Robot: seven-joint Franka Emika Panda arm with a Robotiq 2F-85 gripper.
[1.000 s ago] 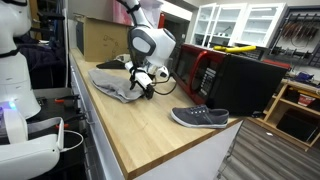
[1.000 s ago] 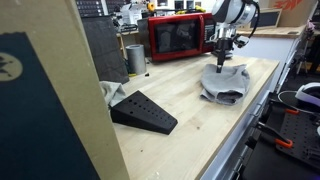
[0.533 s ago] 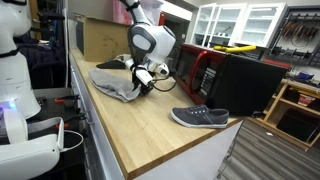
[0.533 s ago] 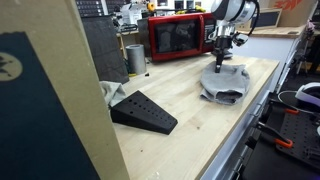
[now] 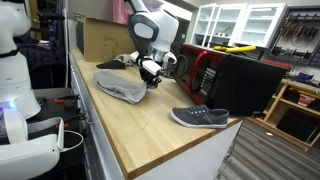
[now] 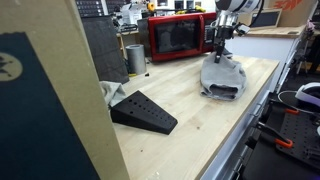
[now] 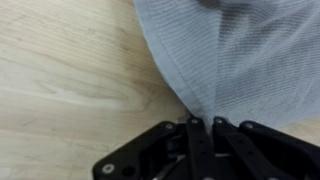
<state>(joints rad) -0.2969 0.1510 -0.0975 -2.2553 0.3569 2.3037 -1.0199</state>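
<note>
Pointing down over the light wooden desk [image 5: 150, 125], the white arm's fingers [image 7: 200, 122] are pinched tight together on a tented peak of the grey mesh cloth [image 7: 250, 50].
</note>
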